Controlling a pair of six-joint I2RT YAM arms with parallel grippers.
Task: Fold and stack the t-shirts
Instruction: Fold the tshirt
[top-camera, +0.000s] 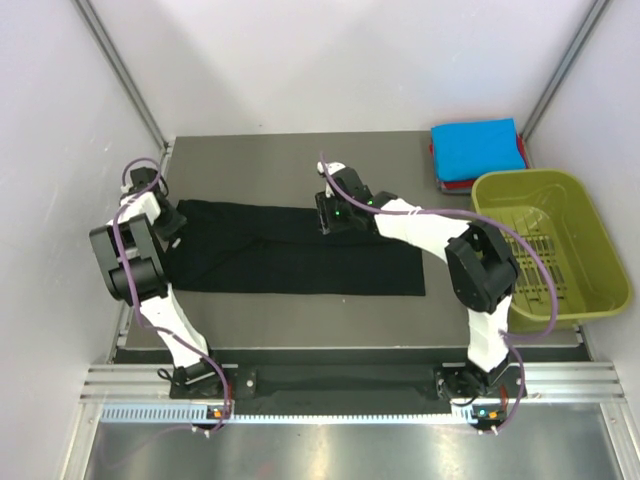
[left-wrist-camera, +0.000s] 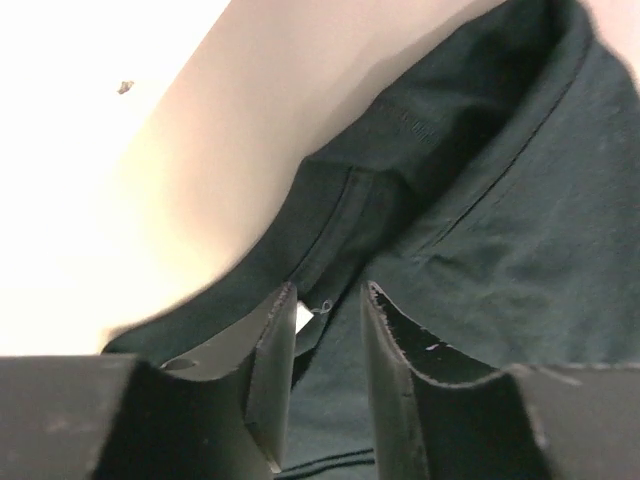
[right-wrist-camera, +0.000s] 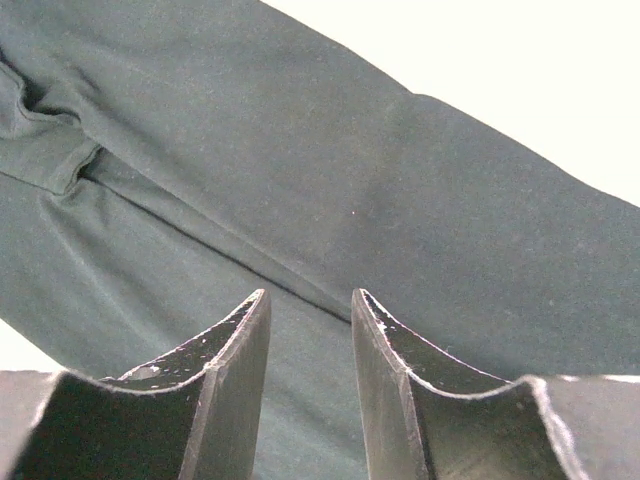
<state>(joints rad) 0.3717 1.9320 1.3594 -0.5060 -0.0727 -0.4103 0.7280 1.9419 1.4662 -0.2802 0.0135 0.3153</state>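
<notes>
My left tool (left-wrist-camera: 325, 300) fingers slightly apart over black t-shirt (top-camera: 290, 250) collar edge, my right tool (right-wrist-camera: 310, 300) parted above its folded middle, tabletop (top-camera: 250, 155) beneath

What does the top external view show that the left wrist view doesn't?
Only the top external view shows the folded blue t-shirt on the red t-shirt, the olive-green basket and the right claw. Only the left wrist view shows the left claw open over a hemmed edge. Both show the black t-shirt lying on the table.
</notes>
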